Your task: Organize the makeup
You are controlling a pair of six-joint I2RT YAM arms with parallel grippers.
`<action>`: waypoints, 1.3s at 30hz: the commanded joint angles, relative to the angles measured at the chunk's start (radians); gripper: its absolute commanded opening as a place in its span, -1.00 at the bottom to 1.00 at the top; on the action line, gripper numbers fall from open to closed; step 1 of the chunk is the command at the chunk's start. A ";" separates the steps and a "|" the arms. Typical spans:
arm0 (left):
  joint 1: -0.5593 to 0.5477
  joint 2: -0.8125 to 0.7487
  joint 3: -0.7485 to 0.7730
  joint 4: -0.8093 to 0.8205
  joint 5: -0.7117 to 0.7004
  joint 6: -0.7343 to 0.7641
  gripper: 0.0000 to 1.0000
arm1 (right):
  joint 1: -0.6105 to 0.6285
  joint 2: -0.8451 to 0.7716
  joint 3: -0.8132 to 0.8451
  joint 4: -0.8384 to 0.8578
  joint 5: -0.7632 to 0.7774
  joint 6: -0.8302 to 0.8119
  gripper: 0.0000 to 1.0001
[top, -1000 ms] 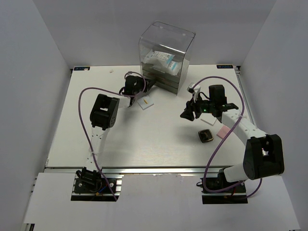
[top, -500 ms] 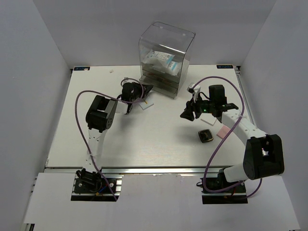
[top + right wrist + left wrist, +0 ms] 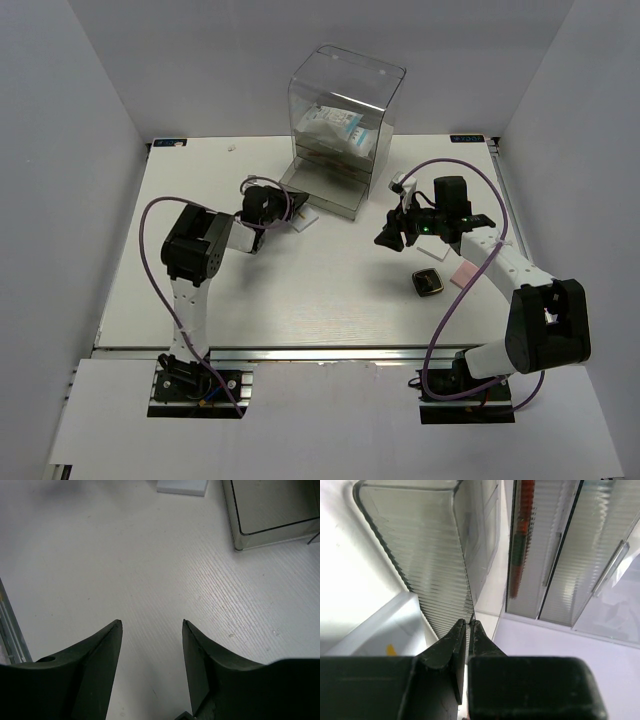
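My left gripper [image 3: 291, 203] is shut on the ribbed front wall of a clear drawer [image 3: 335, 199] that stands pulled out of the drawer box [image 3: 345, 95]. In the left wrist view the shut gripper [image 3: 468, 622] pinches that wall [image 3: 440, 580]. Dark-red sticks [image 3: 520, 535] lie in a drawer above. A white square [image 3: 303, 215] lies beside the left gripper and also shows in the left wrist view [image 3: 380, 635]. The clear packet [image 3: 335, 128] sits inside the box. My right gripper [image 3: 392, 232] is open and empty over bare table [image 3: 151, 623]. The black compact [image 3: 428, 283] and pink square [image 3: 465, 273] lie near it.
The tall clear drawer box stands at the back centre. The pulled-out drawer shows at the top right of the right wrist view [image 3: 272, 510], with the white square [image 3: 182, 486] beside it. Purple cables loop over both arms.
My left arm has drawn back toward the left and near side, and the bottom drawer has slid out of the box with it. The right arm has not moved.
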 commanded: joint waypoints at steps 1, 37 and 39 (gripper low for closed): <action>0.007 -0.106 -0.031 -0.042 0.001 0.060 -1.00 | 0.001 -0.029 0.006 -0.008 -0.023 -0.005 0.14; 0.032 -0.550 -0.144 -0.609 -0.047 0.567 0.31 | 0.002 -0.046 0.037 -0.090 -0.008 -0.056 0.15; 0.035 -0.587 -0.169 -0.637 -0.044 0.601 0.25 | 0.002 -0.041 0.048 -0.096 -0.006 -0.057 0.15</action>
